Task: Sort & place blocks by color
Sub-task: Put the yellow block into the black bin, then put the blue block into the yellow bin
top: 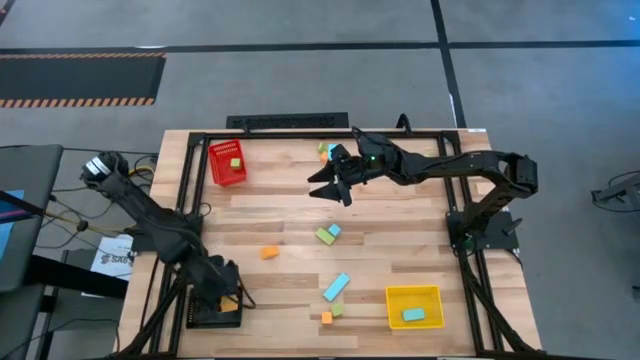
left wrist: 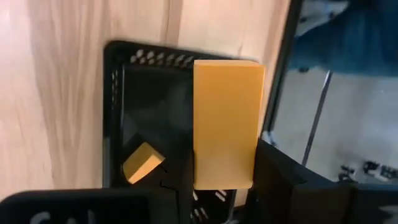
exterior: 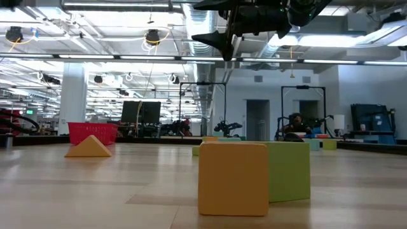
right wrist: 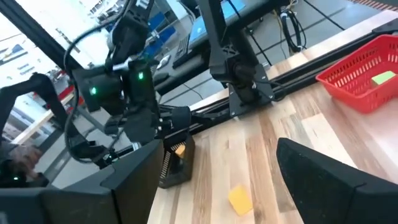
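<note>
I see the left pincer [left wrist: 224, 186] pinching an orange block [left wrist: 227, 121] over the black bin [left wrist: 146, 93], the right pincer [top: 335, 190] spread at far centre.

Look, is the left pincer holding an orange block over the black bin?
Yes, the left pincer grips an orange block above the black bin.

Bare wood lies between the red bin [top: 227, 164] and the central green block [top: 325, 236].
</note>
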{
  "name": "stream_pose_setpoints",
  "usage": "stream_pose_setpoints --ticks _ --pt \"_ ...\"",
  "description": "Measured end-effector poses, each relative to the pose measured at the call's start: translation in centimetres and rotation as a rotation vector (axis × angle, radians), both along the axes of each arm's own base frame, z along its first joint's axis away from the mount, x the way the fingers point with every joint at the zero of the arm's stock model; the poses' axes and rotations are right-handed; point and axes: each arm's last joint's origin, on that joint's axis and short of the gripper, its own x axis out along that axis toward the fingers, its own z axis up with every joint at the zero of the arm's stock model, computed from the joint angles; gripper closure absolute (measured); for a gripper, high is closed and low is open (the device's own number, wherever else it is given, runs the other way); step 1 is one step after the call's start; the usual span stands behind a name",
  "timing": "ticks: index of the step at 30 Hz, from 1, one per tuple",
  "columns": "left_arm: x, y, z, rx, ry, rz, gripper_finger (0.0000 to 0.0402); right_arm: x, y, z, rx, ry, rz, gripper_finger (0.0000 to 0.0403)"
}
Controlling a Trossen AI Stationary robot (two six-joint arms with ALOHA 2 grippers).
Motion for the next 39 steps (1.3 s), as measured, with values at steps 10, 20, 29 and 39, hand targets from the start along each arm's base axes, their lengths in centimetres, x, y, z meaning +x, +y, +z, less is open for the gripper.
stream_pose_setpoints --ticks 10,20,29,39 --pt "0.9 -1.3 -3.4 0.048 0.198 -0.035 0.0299 -0.1 -0.1 -0.2 0.015 0.016 0.055 0.0073" --pt "1.9 -0.4 -3.2 -0.053 0.271 -0.005 0.0158 -0.2 -0.1 -0.3 0.026 0.028 0.079 0.0074" --pt "3.7 5.4 0.8 -0.112 -0.018 0.151 0.01 -0.3 -0.2 -0.3 0.042 0.037 0.091 0.0076" --pt "8.2 13.1 2.0 0.397 -0.559 0.297 0.0116 -5.1 -0.2 -0.7 0.028 0.443 -0.021 0.0076"
